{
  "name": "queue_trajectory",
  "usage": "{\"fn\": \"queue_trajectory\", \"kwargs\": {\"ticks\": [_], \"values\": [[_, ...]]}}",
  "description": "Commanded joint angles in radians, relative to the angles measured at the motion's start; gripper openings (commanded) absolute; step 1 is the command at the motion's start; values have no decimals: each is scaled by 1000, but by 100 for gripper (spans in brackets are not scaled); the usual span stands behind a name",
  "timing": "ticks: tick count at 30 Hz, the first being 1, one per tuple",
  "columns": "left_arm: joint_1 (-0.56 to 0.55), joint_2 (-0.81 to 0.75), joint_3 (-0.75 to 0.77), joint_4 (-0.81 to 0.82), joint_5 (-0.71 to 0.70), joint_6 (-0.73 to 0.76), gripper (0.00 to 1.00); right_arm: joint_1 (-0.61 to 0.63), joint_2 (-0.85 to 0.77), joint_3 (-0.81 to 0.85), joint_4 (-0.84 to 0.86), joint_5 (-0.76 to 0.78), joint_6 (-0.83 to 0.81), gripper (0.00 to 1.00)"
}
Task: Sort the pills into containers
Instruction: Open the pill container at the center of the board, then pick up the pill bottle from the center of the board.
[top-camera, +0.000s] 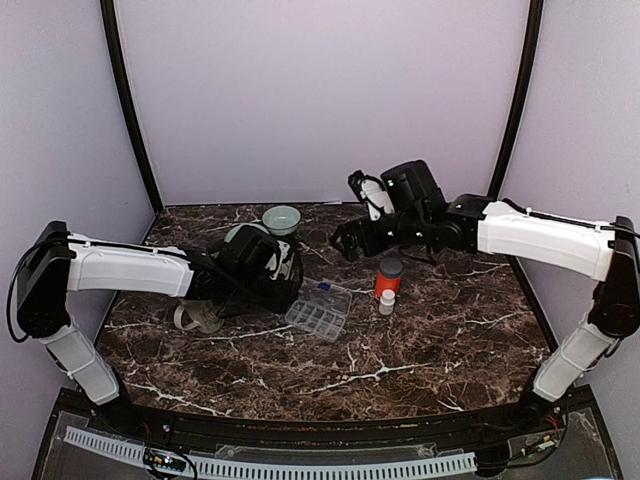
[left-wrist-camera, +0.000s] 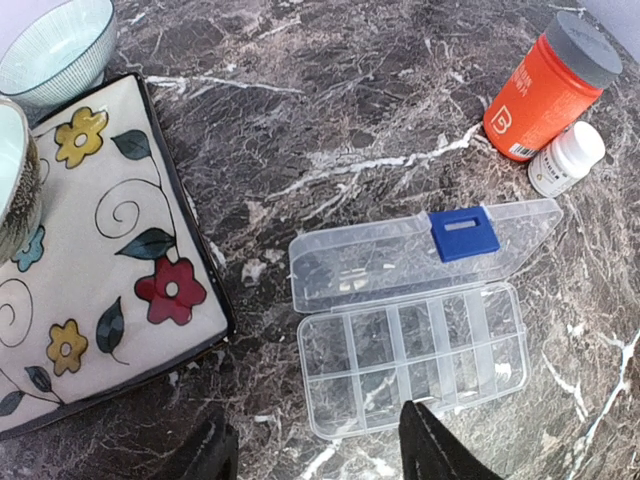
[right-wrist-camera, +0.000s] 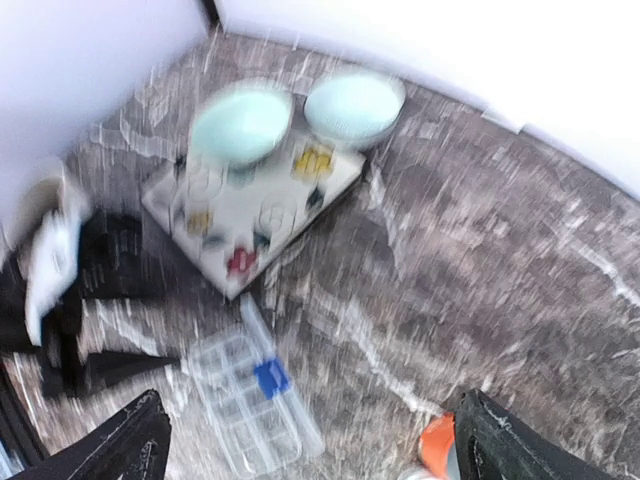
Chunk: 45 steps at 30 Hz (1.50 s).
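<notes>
Mid-way across the dark marble table, the flat clear plastic organiser box lies with its long axis roughly left-right and its lid open toward the far side. The left gripper hovers over its near edge, partly open and empty; the right gripper is wide open and empty.

Blurred organiser box lies near floral plate.

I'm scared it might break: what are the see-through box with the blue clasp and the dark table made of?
The clear rectangular organiser box looks like thin glossy plastic: you can see straight through its walls. The dark brown white-veined table looks like polished marble, though it could be a printed imitation.
</notes>
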Motion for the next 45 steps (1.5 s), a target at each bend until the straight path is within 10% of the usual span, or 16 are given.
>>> {"fn": "queue_trajectory", "kwargs": {"ticks": [1, 20, 45], "values": [[-3, -56, -16, -11, -24, 3, 58, -68, -88, -10, 262, 91, 91, 100], [-6, 53, 19, 43, 27, 26, 58, -151, 155, 342, -479, 291, 194, 87], [-6, 197, 79, 63, 76, 167, 58, -166, 173, 212, -548, 59, 248, 93]]}}
